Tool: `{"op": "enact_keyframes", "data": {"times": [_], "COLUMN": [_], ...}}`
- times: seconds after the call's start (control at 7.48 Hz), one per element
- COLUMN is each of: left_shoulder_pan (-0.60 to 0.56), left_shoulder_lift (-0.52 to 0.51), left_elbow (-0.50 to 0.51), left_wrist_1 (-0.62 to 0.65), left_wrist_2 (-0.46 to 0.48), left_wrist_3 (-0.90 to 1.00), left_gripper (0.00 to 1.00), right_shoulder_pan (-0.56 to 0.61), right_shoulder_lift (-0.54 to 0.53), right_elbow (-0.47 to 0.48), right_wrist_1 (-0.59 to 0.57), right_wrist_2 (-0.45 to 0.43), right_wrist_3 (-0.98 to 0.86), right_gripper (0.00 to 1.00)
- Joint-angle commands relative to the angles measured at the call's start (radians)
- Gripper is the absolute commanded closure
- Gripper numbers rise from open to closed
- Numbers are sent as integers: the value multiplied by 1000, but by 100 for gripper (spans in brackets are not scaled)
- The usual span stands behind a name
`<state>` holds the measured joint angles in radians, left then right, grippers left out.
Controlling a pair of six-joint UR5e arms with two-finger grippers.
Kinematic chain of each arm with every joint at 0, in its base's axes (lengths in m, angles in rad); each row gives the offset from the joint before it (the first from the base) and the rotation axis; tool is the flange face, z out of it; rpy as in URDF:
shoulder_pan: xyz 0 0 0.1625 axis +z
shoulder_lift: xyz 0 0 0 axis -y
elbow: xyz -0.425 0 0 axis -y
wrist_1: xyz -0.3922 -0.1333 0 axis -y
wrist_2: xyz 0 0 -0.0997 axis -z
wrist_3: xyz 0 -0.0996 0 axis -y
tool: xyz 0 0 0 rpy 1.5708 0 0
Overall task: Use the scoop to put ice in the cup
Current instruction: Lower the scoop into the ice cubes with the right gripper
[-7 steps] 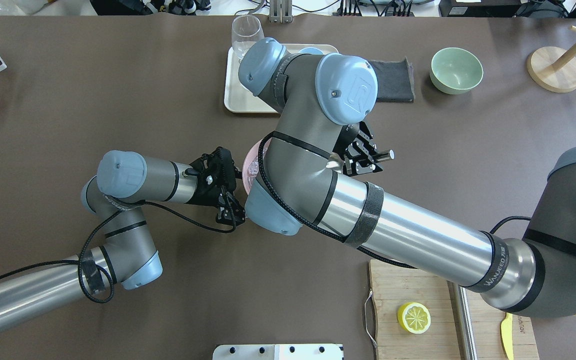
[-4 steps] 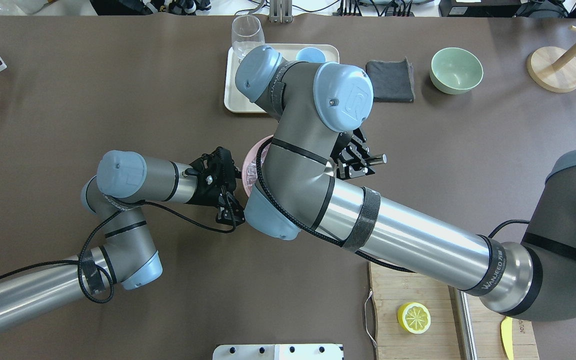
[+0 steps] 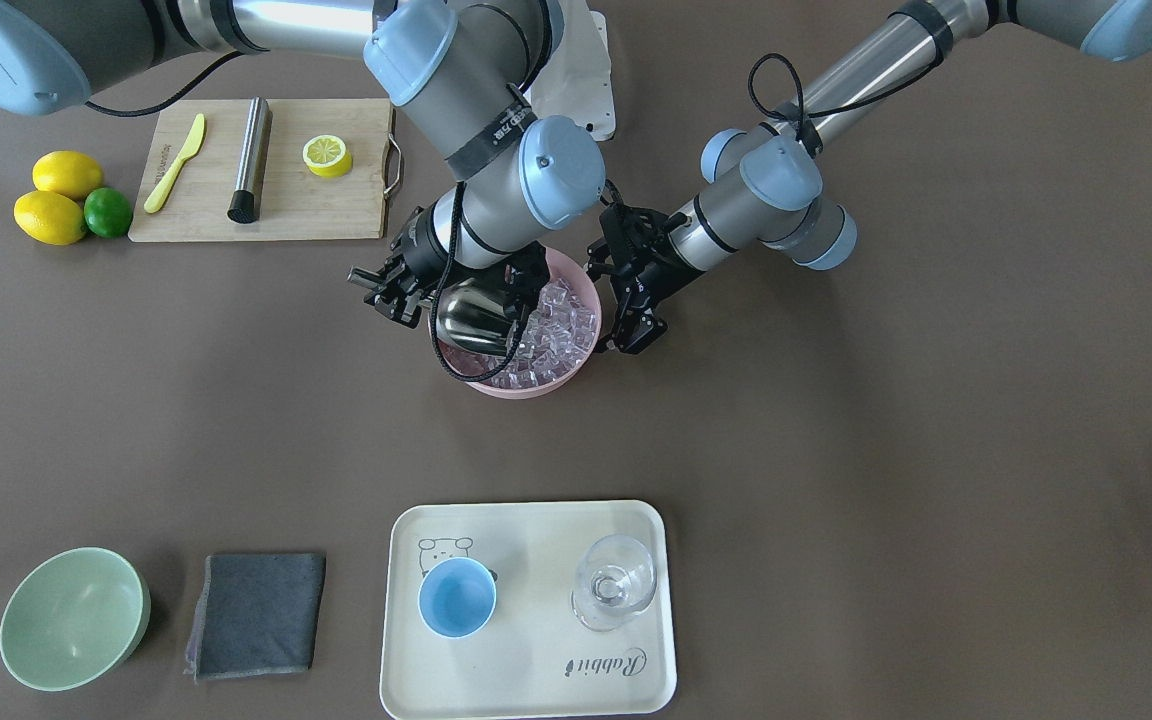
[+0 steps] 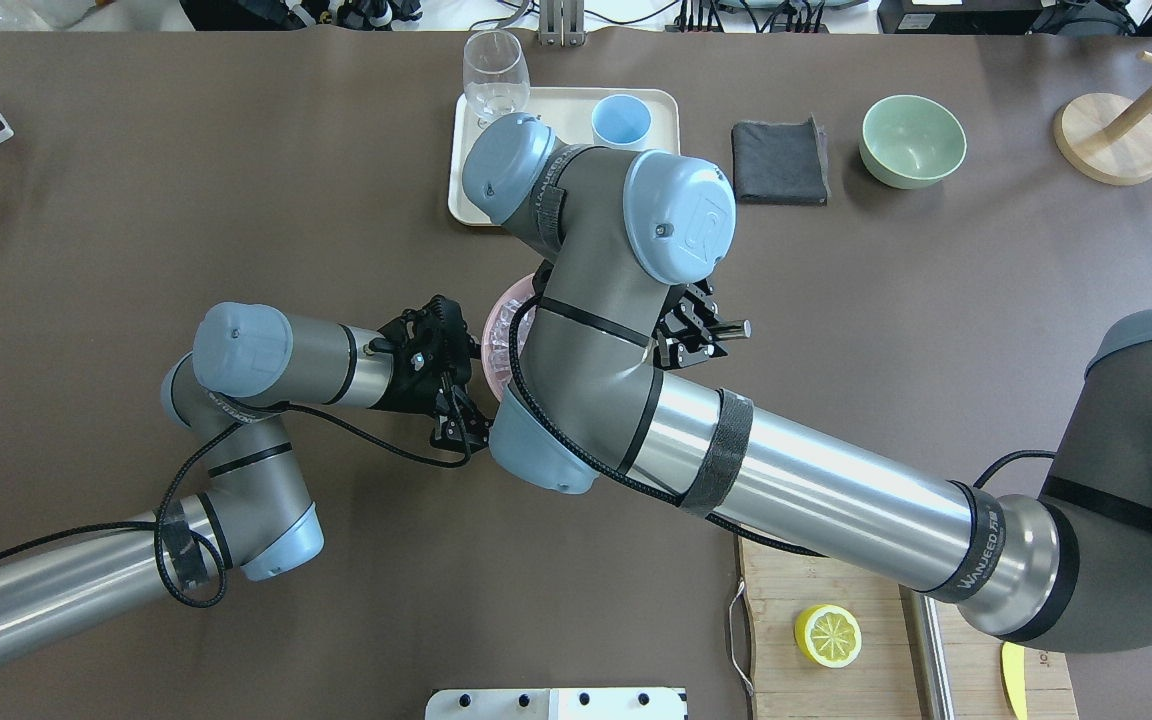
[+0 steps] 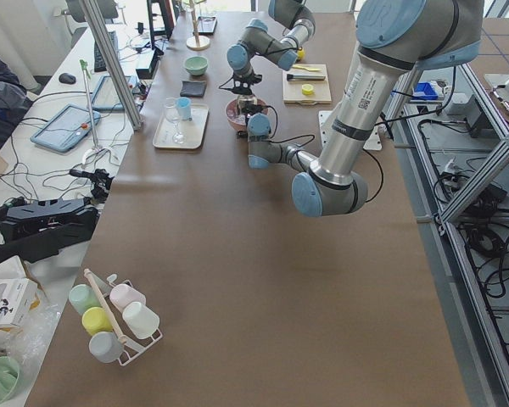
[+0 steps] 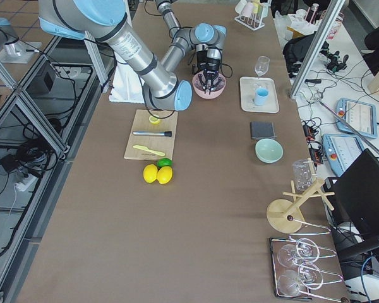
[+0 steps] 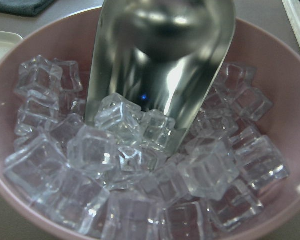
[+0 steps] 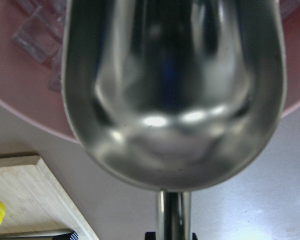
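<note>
My right gripper [image 3: 388,290] is shut on the rod handle of the steel scoop [image 3: 471,315]. The scoop's trough dips into a pink bowl [image 3: 526,388] full of ice [image 3: 561,320]. In the left wrist view the scoop's [image 7: 160,65] front edge is pushed in among the cubes [image 7: 140,175]. The right wrist view looks down the scoop [image 8: 172,90], which holds no ice there. My left gripper [image 3: 624,300] is open, its fingers spread against the bowl's side. The light-blue cup [image 3: 457,597] stands empty on a cream tray [image 3: 526,680], far from both grippers.
A clear stemmed glass [image 3: 616,590] shares the tray. A grey cloth [image 3: 256,613] and a pale green bowl [image 3: 71,618] lie beside it. A cutting board [image 3: 326,215] holds a lemon half, a steel cylinder and a yellow knife. Lemons and a lime [image 3: 108,213] sit next to it.
My right arm has swung toward the pink bowl, carrying the scoop handle leftward in the overhead view and uncovering the blue cup. The left arm has not moved.
</note>
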<state>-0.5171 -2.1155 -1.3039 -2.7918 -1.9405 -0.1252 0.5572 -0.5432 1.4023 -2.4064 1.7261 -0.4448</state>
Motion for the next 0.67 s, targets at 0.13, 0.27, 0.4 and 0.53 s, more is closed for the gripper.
{"op": "enact_keyframes", "data": {"times": [0.13, 0.27, 0.4, 0.53], "left_shoulder_pan": [-1, 0, -1, -1], "left_shoulder_lift": [0, 0, 2, 5], "left_elbow": [0, 0, 0, 0], "left_wrist_1": [0, 0, 0, 0], "left_wrist_2": [-8, -8, -8, -8], "left_wrist_3": [-1, -1, -1, -1], "left_gripper": [3, 3, 3, 3], "right_shoulder_pan": [-3, -3, -3, -3], "right_shoulder_lift": [-6, -6, -17, -24], "right_elbow": [10, 14, 18, 24], "right_wrist_1": [65, 70, 116, 125], "right_wrist_2": [9, 10, 10, 13], "right_wrist_3": [37, 52, 79, 98], "right_gripper": [100, 100, 100, 100]}}
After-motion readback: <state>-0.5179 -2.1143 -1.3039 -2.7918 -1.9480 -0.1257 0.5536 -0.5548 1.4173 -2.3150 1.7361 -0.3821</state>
